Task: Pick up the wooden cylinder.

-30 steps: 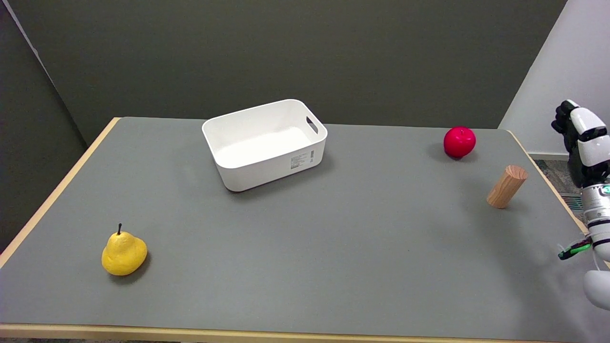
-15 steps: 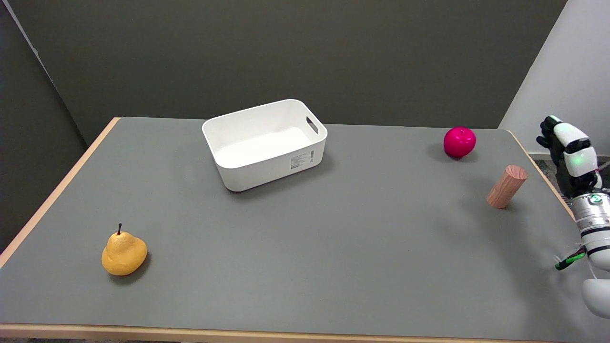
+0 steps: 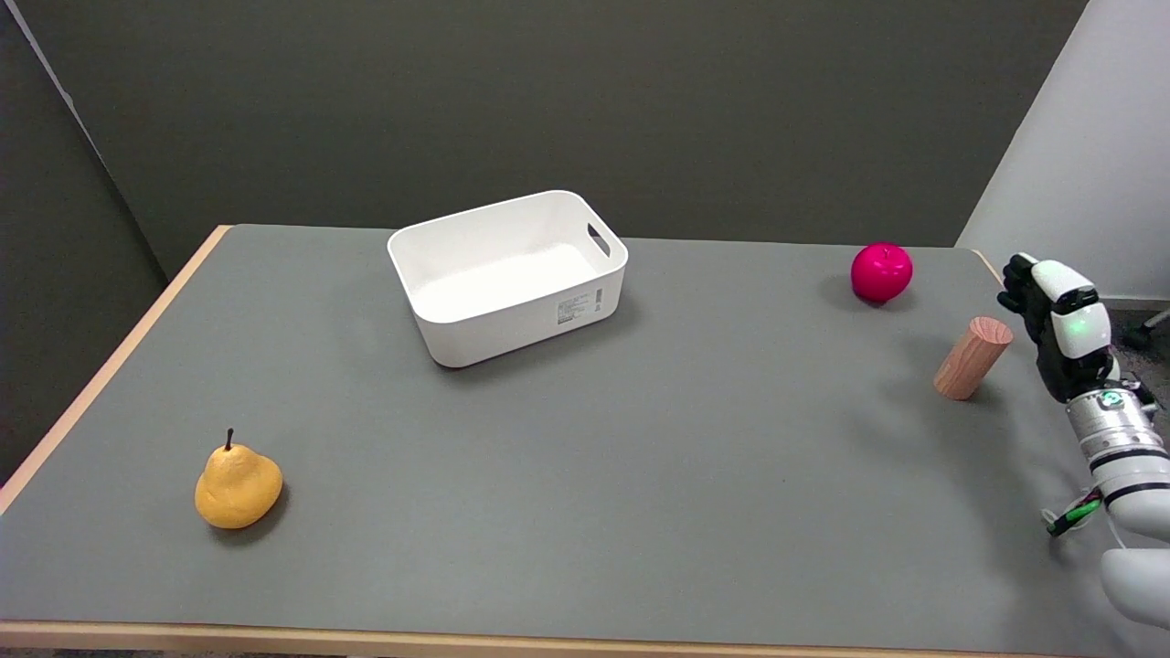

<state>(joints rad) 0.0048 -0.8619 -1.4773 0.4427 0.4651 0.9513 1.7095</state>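
We see the wooden cylinder (image 3: 973,357) standing on the grey table (image 3: 640,475) near its right edge. Just beside it, our right hand (image 3: 1058,327) grasps nothing; finger spread we cannot tell.

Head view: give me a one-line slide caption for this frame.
Right hand hovers beside the upright wooden cylinder, not touching it; red apple, white bin and yellow pear sit apart.

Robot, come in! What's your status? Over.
Right hand empty, beside wooden cylinder, not touching. Cylinder on table. Nothing between them.
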